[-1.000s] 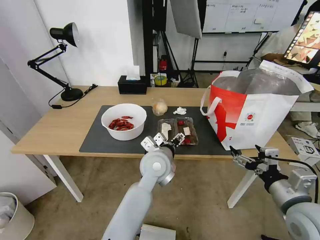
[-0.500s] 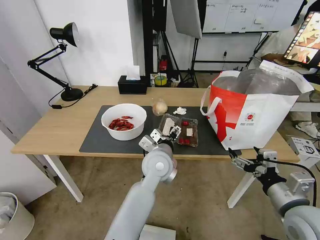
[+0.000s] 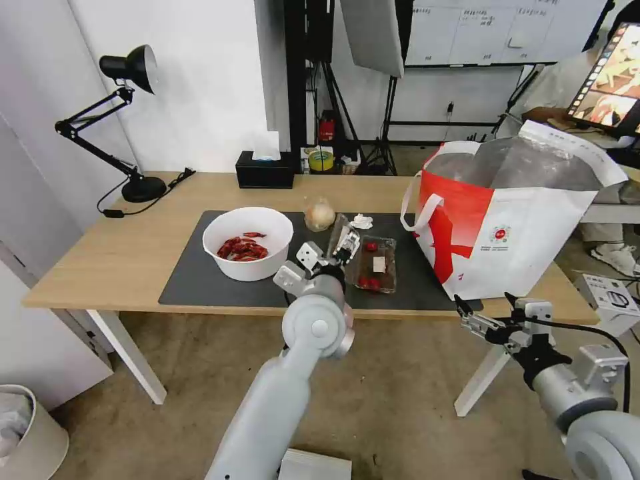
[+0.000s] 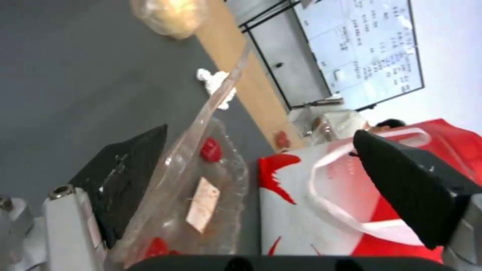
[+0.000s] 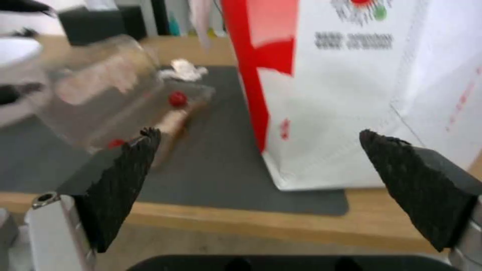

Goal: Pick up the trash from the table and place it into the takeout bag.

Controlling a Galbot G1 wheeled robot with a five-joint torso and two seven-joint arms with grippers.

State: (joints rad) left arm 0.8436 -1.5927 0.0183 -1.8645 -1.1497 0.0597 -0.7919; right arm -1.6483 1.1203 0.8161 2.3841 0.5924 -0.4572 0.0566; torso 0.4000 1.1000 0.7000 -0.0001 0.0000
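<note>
Left gripper (image 3: pixel 343 253): open beside the clear two-part tray's raised flap; takeout bag (image 3: pixel 507 227) stands beyond. Right gripper (image 3: pixel 481 325): spread, idle above bench edge.

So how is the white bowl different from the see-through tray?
The white bowl is round and solid white; the clear tray is a see-through, two-part box. The bowl sits flat on the grey mat, untouched, while one half of the tray is tipped up at the left gripper. The bowl holds a heap of red shells; the tray has a few red scraps. Both are trash on the table.
</note>
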